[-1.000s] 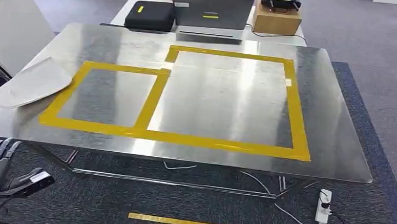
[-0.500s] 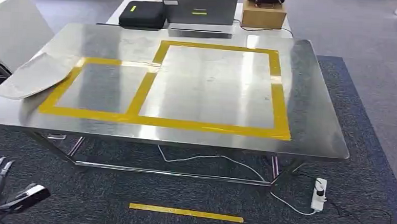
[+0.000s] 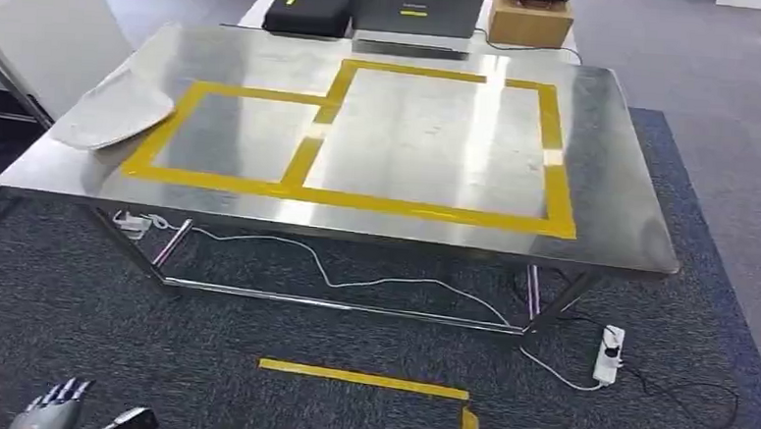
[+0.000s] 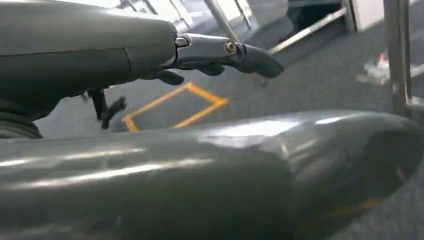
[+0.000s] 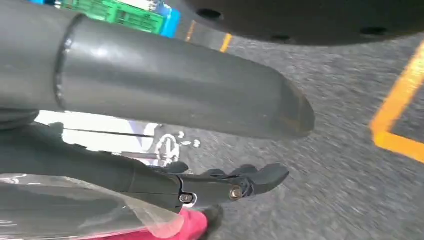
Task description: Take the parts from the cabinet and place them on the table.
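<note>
Table point(image 3: 613, 202) is standing ahead, steel top carrying yellow tape frames point(image 3: 358, 196), probably marking drop zones. Grey curved part point(image 3: 112, 110) is lying at its far-left edge, outside the frames. Left hand point(image 3: 81, 417) is hanging low, fingers apart, holding nothing. Right hand point(image 5: 165, 95) fingers: extended, holding nothing. No legible writing.

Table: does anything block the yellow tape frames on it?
Nothing visible does. Both yellow tape frames are bare inside; a pale flat sheet lies at the table's left edge, beside the smaller frame.
</note>
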Available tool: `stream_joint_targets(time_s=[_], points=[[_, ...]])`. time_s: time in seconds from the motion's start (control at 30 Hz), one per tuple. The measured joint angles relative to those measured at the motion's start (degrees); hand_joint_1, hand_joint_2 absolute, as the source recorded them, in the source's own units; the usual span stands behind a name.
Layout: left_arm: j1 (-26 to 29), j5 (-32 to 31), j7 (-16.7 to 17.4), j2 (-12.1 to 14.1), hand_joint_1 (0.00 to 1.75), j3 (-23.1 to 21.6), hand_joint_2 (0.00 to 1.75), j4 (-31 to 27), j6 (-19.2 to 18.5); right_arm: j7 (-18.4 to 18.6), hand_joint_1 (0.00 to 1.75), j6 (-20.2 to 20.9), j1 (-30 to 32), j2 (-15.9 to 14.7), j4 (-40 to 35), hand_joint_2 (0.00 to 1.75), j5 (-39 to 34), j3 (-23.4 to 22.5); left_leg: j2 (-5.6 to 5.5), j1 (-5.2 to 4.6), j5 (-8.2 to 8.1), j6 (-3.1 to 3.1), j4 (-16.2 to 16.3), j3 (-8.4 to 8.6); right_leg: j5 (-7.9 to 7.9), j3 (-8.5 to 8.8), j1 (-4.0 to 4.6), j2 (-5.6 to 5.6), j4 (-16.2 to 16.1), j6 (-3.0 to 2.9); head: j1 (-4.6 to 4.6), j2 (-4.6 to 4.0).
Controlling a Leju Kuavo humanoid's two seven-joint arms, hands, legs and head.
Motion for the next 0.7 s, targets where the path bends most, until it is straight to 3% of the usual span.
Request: stream_joint_targets(time_s=[0.03, 0.07, 0.1, 0.13, 0.17, 0.2, 0.23, 0.27, 0.37, 0.4, 0.47, 0.5, 0.53, 0.57, 0.6, 0.63, 0.7], points=[[0.3, 0.0, 0.0, -0.4, 0.0, 0.0, 0.0, 0.5, -0.2, -0.1, 0.0, -0.1, 0.0, 0.0, 0.0, 0.0, 0.0, 0.0, 0.01, -0.12, 0.82, 0.01, 0.1, -1.11, -1.23, -0.56, 0.0, 0.02, 3.9, 0.05, 0.02, 0.0], [0.6, 0.1, 0.0, -0.7, 0.0, 0.1, 0.0, 1.0, -0.6, -0.2, 0.0, -0.2, 0.0, 0.0, 0.0, 0.0, 0.0, 0.0, 0.01, -0.19, 1.53, -0.06, 0.2, -2.18, -0.36, -0.18, 0.0, 0.01, 5.8, 0.06, 0.0, 0.0], [0.8, 0.2, 0.1, -1.0, 0.0, 0.2, 0.0, 1.5, -1.0, -0.2, 0.0, -0.3, 0.0, 0.0, 0.0, 0.0, 0.0, 0.0, 0.02, -0.21, 2.19, -0.16, 0.3, -3.14, 1.82, 1.25, 0.0, 0.01, 5.4, 0.01, 0.0, 0.0], [0.9, 0.3, 0.2, -1.4, 0.0, 0.3, 0.0, 2.0, -1.4, -0.3, 0.0, -0.4, 0.0, 0.0, 0.0, 0.0, -0.1, 0.0, 0.02, -0.21, 2.82, -0.3, 0.5, -4.15, 4.48, 3.92, 0.0, 0.01, 2.7, -0.05, 0.0, 0.0], [1.1, 0.6, 0.2, -1.7, 0.0, 0.4, 0.0, 2.4, -1.7, -0.4, 0.0, -0.5, 0.0, 0.0, 0.0, 0.0, -0.2, 0.0, 0.02, -0.21, 3.4, -0.46, 0.7, -4.99, 6.19, 7.51, 0.0, 0.02, -1.7, -0.23, 0.02, 0.0], [1.2, 0.7, 0.2, -2.0, 0.0, 0.6, 0.0, 2.7, -2.0, -0.5, 0.0, -0.6, -0.2, 0.0, 0.0, 0.0, -0.3, 0.0, -0.03, -0.21, 3.94, -0.69, 1.0, -5.46, 5.9, 11.46, 0.0, 0.11, -6.9, -0.5, 0.02, 0.0], [1.5, 0.7, 0.2, -2.3, 0.0, 0.7, 0.0, 2.9, -2.2, -0.5, 0.0, -0.6, -0.3, 0.0, 0.0, 0.0, -0.4, 0.0, -0.12, -0.5, 4.29, -1.0, 1.3, -5.84, 4.33, 15.85, 0.17, 0.21, -12.4, -0.75, 0.11, 0.0], [1.7, 0.7, 0.2, -2.6, 0.0, 1.0, 0.0, 3.1, -2.2, -0.6, 0.0, -0.7, -0.4, 0.0, 0.0, 0.0, -0.4, 0.0, -0.08, -0.56, 4.84, -1.35, 1.5, -6.06, 2.88, 17.36, 0.15, 0.24, -16.1, -1.14, 0.09, 0.0], [2.1, 0.8, 0.2, -2.9, 0.0, 1.2, 0.0, 3.7, -2.2, -0.6, 0.0, -0.8, -0.2, 0.0, 0.0, 0.0, -0.5, 0.0, -0.14, -0.38, 6.79, -2.29, 0.9, -6.36, 4.02, 15.81, 0.35, 0.13, -15.4, -2.3, 0.2, 0.0], [2.1, 0.8, 0.2, -3.0, 0.0, 1.3, 0.0, 4.0, -2.2, -0.6, 0.0, -0.8, -0.3, 0.1, 0.1, 0.0, -0.5, 0.0, -0.19, -0.12, 5.45, -2.58, 1.3, -6.79, 4.6, 15.17, 0.1, -0.2, -15.4, -2.77, 0.09, 0.0], [2.5, 0.8, 0.3, -3.1, 0.0, 1.4, 0.0, 4.2, -2.3, -0.6, 0.0, -0.8, -0.2, 0.1, 0.1, 0.0, -0.5, 0.0, -0.17, -0.06, -2.43, -3.28, 7.0, -7.97, 6.01, 13.63, 0.18, -0.35, -15.3, -3.52, -0.15, 0.0], [2.5, 0.8, 0.3, -3.1, 0.0, 1.4, 0.0, 4.3, -2.3, -0.6, 0.0, -0.8, -0.2, 0.1, 0.1, 0.0, -0.5, 0.0, -0.17, -0.05, -5.61, -3.53, 11.4, -8.72, 6.66, 12.85, 0.25, -0.42, -15.2, -3.54, -0.11, 0.0], [2.4, 0.8, 0.3, -3.3, 0.0, 1.4, 0.0, 4.4, -2.4, -0.6, 0.0, -0.8, -0.1, 0.1, 0.2, 0.0, -0.5, 0.0, -0.17, -0.01, -7.71, -3.68, 16.3, -9.36, 7.28, 12.23, 0.31, -0.59, -14.9, -3.53, -0.09, 0.0], [2.5, 0.8, 0.4, -3.4, 0.0, 1.4, 0.0, 4.5, -3.0, -0.6, 0.0, -0.9, -0.1, 0.1, 0.2, 0.0, -0.5, 0.0, -0.17, 0.01, -7.69, -3.74, 19.1, -9.26, 7.83, 11.33, 0.36, -0.7, -14.5, -3.54, -0.11, 0.0], [2.5, 1.2, 0.4, -3.5, 0.0, 1.4, 0.0, 4.7, -3.6, -0.7, 0.0, -1.1, -0.1, 0.1, 0.2, 0.0, -0.6, 0.0, -0.17, 0.02, -6.1, -3.7, 19.3, -8.29, 8.33, 10.21, 0.38, -0.72, -14.0, -3.48, -0.11, 0.0], [2.6, 1.6, 0.4, -3.8, 0.0, 1.6, 0.0, 4.8, -4.2, -0.9, 0.0, -1.2, -0.1, 0.1, 0.2, 0.0, -0.6, 0.0, -0.17, 0.02, -4.15, -3.57, 17.1, -6.13, 8.71, 9.06, 0.39, -0.72, -13.4, -3.39, -0.11, 0.0], [2.7, 2.0, 0.6, -4.3, 0.0, 2.0, 0.0, 4.9, -4.8, -1.1, 0.0, -1.5, -0.2, 0.1, 0.2, 0.0, -0.7, 0.0, -0.18, 0.02, -1.95, -3.1, 7.7, 0.51, 9.19, 7.4, 0.39, -0.72, -12.4, -3.09, -0.11, 0.0]])
